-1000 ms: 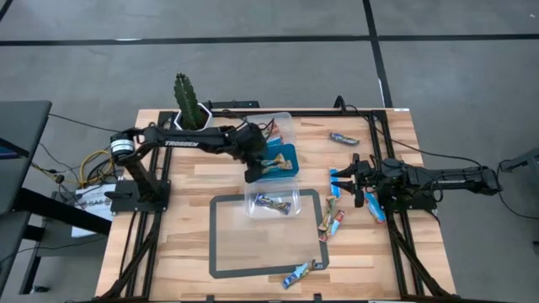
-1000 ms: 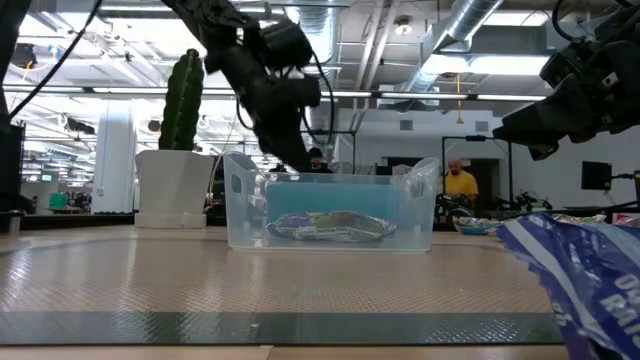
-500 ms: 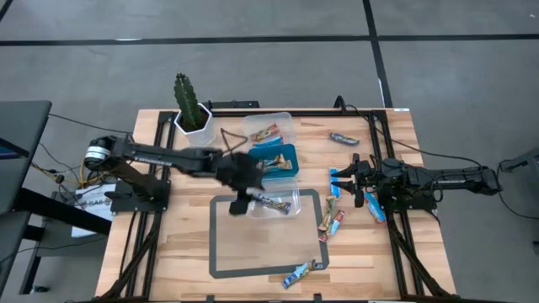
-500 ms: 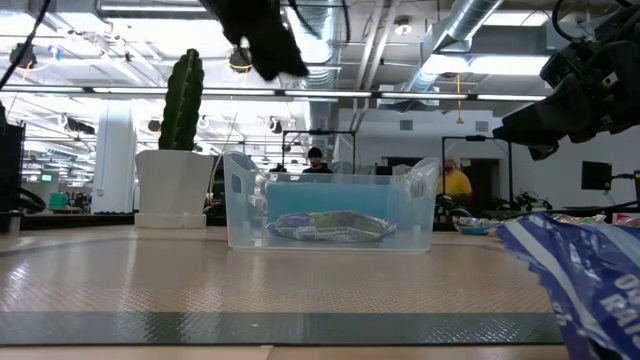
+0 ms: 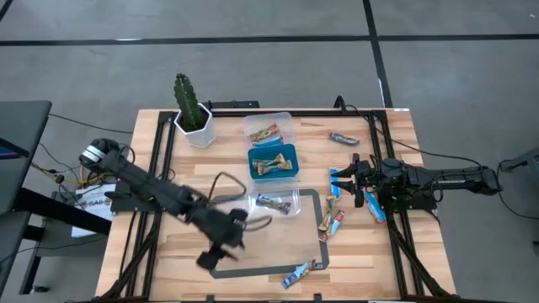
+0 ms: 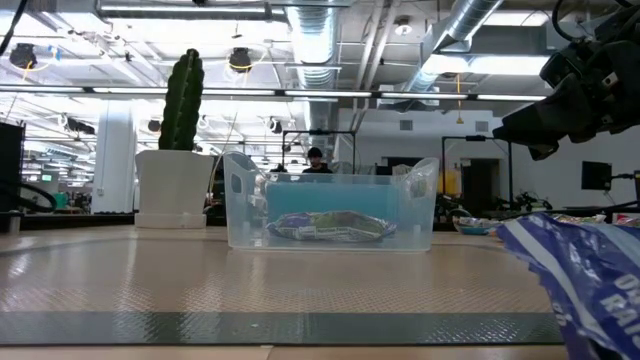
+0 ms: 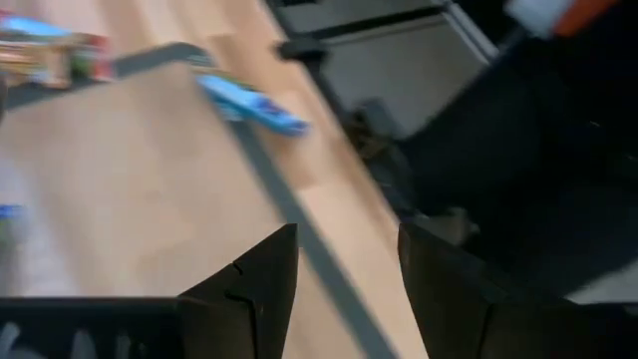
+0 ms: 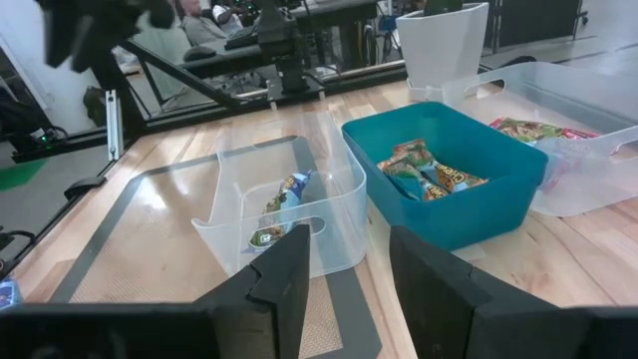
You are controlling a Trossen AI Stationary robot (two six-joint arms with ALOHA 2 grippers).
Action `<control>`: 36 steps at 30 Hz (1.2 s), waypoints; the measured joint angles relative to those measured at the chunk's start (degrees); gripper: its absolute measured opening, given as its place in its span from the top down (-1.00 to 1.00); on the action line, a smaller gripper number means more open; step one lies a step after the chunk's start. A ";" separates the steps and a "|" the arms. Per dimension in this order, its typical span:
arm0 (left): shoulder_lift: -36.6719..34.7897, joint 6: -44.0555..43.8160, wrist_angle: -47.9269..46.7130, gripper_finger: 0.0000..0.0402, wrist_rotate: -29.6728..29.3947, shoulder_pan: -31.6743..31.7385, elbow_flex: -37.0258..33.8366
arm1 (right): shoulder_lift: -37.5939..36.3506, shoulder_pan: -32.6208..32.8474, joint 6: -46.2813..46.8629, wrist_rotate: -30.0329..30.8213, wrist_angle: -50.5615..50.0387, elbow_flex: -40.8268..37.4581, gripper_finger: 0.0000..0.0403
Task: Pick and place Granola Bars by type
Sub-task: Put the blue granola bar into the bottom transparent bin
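Observation:
Three tubs stand in a row at mid-table. The far clear tub point(image 5: 269, 129) holds a red-and-green bar, the blue tub point(image 5: 274, 162) brown-gold bars point(image 8: 429, 175), and the near clear tub point(image 5: 274, 202) a blue bar point(image 8: 284, 194). Loose bars lie flat on the table: one at the far right point(image 5: 344, 137), some by the mat's right edge point(image 5: 331, 220), one blue bar near the near edge point(image 5: 301, 271) point(image 7: 254, 105). My left gripper point(image 5: 217, 248) point(image 7: 349, 269) hovers open and empty over the mat's near left. My right gripper point(image 5: 347, 178) point(image 8: 344, 269) waits open, raised at the right, facing the tubs.
A cactus in a white pot point(image 5: 192, 114) stands at the far left corner. A grey-bordered mat point(image 5: 221, 269) covers the near middle. A crumpled blue wrapper point(image 6: 590, 270) fills the low view's right corner. People show in the room beyond.
My left arm has swung fast from over the blue tub, past the near clear tub, toward the table's near edge, and has left the low view. The bars and tubs have stayed in place.

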 joint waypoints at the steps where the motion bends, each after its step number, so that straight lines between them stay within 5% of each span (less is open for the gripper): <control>1: 0.00 -0.47 0.01 0.16 -0.05 -1.51 0.00 | 0.01 0.01 0.00 0.00 -0.01 -0.01 0.33; 16: -2.14 -3.98 2.06 0.16 -3.04 -9.34 -2.72 | -0.01 0.00 -0.02 0.00 0.01 -0.01 0.34; 29: -25.65 -8.73 29.55 0.16 -3.05 -5.71 -40.65 | -0.01 -0.01 -0.02 0.00 0.03 0.00 0.34; 36: -43.24 -9.52 30.48 0.16 -2.33 -1.93 -54.23 | -0.01 -0.01 0.00 0.02 0.04 0.00 0.34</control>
